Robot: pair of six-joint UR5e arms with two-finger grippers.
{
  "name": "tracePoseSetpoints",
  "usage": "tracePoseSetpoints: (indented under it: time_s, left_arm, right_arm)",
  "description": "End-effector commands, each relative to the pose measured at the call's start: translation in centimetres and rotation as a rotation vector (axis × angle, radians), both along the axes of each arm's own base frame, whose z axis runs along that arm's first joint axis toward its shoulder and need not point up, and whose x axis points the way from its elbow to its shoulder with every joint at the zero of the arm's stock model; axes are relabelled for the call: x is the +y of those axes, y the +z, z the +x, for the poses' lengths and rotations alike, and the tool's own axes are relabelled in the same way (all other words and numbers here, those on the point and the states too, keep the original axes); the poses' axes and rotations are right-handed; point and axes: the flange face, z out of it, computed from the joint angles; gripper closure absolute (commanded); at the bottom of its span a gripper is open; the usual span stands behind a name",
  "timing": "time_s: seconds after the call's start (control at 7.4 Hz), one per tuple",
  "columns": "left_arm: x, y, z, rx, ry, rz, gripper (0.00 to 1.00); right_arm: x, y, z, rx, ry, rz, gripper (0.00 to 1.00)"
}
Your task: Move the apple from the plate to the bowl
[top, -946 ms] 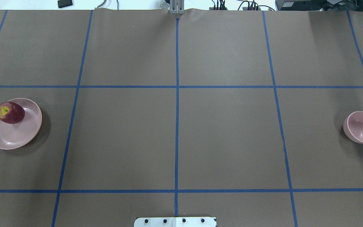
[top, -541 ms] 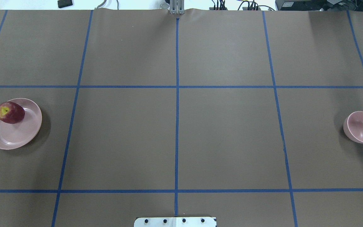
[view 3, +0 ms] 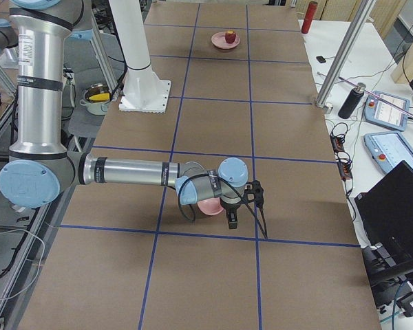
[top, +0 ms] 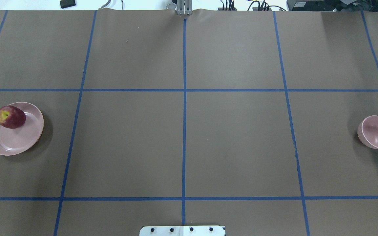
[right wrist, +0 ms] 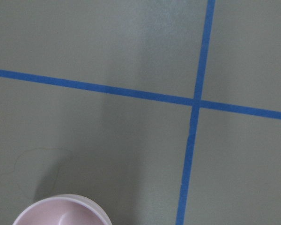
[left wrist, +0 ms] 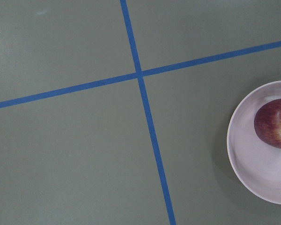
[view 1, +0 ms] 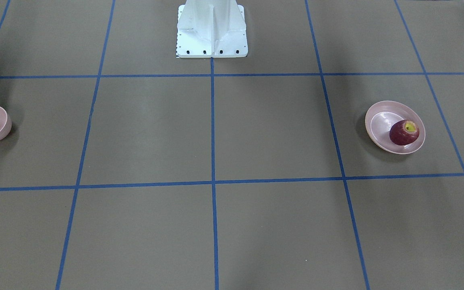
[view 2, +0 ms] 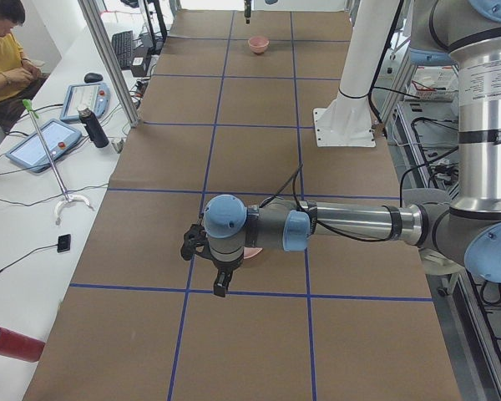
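1. The left jaws show only in the side view at the robot's left end, where they point down from the wrist of the left arm (view 2: 351, 221). I cannot tell whether they are spread or clenched. They do not have the fruit, which lies elsewhere.
2. The right jaws show small in that same view and also in the opposite side view, under the wrist of the right arm (view 3: 131, 172). Their state cannot be told either.
3. The apple (top: 10, 117) rests on the plate (top: 15, 144), toward its far rim as seen from behind the robot, with the yellow stem patch turned up and outward.
4. The plate sits at the left end of the desk (top: 182, 131). The left wrist camera looks straight down with the plate at the edge of its picture, so that arm hangs beside the plate, not over it.
5. The bowl (top: 377, 132) stands empty at the desk's right end, well apart from the plate. The right wrist hangs near it.
6. Judged from this, the task is at its opening approach and no pickup has been made.
7. The next move calls for the right arm to go down to the bowl. The jaws should then close on the bowl's rim. The apple's glossy skin could slip in a shallow hold.
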Motion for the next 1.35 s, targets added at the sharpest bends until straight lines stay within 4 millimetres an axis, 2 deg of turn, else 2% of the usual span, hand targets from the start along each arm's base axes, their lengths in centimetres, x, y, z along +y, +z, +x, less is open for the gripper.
tracePoseSetpoints:
  time_s: [0.0,0.27,0.41,0.54,0.68,0.81,0.95,1.22]
  left_arm:
    - [0.1,0.1,0.0,0.0,0.001,-0.001,0.01]
    - [0.3,0.3,0.0,0.0,0.001,-0.006,0.01]
    - [0.3,0.3,0.0,0.0,0.001,-0.006,0.01]
    - [0.3,0.3,0.0,0.0,0.001,-0.006,0.01]
    - [0.3,0.4,0.0,0.0,0.001,-0.007,0.01]
    - [0.3,0.5,0.0,0.0,0.001,-0.009,0.01]
    - [0.4,0.6,0.0,0.0,0.001,-0.012,0.01]
    - [0.4,0.6,0.0,0.0,0.001,-0.012,0.01]
  right_arm:
    - [5.1,2.0,-2.8,-0.047,0.031,-0.008,0.0]
    - [6.5,4.6,-4.4,-0.035,-0.007,0.007,0.06]
    - [6.6,5.0,-5.1,-0.028,-0.022,0.019,0.19]
    - [6.5,4.8,-5.8,-0.027,-0.036,0.025,0.29]
    - [6.4,4.7,-6.3,-0.026,-0.047,0.028,0.55]
    - [5.4,3.8,-7.0,-0.04,-0.054,0.044,0.9]
    - [5.0,3.3,-7.2,-0.049,-0.057,0.051,1.0]
    - [4.6,2.1,-7.4,-0.061,-0.058,0.071,1.0]
